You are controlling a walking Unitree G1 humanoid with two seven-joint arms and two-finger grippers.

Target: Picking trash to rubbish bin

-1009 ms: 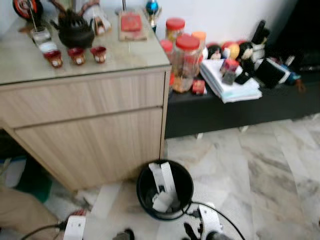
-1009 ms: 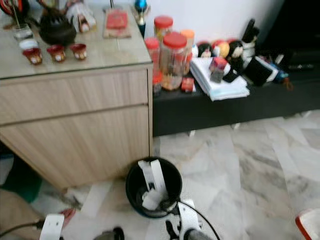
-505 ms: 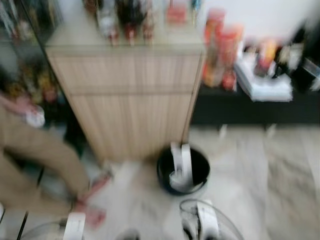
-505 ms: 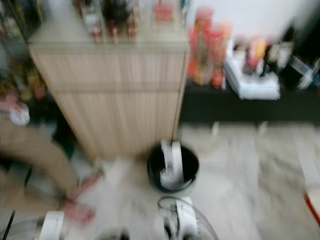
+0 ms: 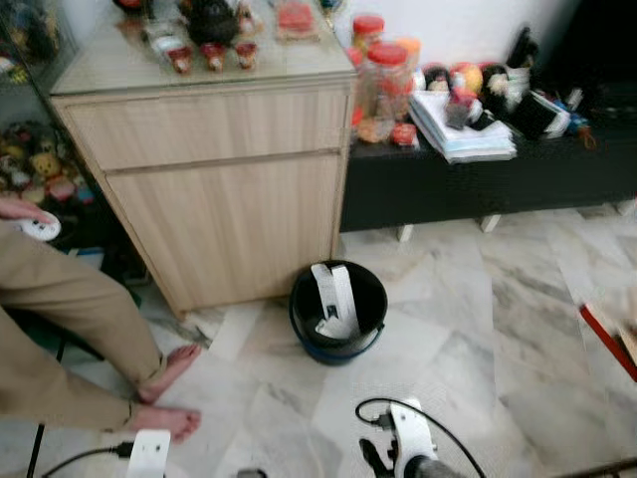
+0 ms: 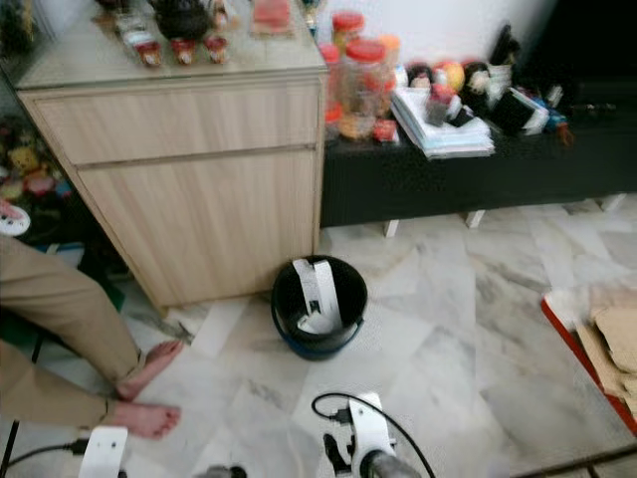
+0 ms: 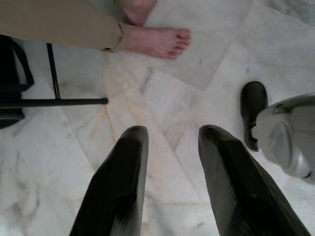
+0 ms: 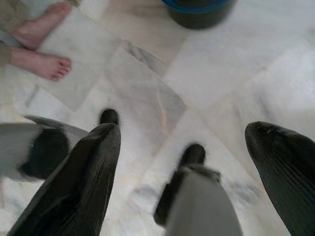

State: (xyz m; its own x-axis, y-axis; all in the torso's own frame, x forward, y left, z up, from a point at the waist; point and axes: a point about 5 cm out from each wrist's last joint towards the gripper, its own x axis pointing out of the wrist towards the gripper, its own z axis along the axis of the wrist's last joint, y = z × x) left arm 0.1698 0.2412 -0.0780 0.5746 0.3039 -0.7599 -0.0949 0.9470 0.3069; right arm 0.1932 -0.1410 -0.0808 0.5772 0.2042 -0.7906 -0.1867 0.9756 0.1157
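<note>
In the left eye view, a black rubbish bin (image 5: 338,311) stands on the marble floor (image 5: 498,329) just beside the corner of a wooden cabinet (image 5: 219,189), with white paper trash (image 5: 333,299) sticking up inside it; a person's bare feet (image 5: 169,393) rest on the floor to the robot's left. The right eye view shows the bin ahead of both arms, well apart from them, and a red-edged tray (image 6: 587,349) off to the right. In the left wrist view, the left gripper (image 7: 170,140) hangs over bare floor, fingers a little apart and empty, near a foot. In the right wrist view, the right gripper (image 8: 192,132) is spread wide and empty, the bin's blue-rimmed base beyond its fingertips
</note>
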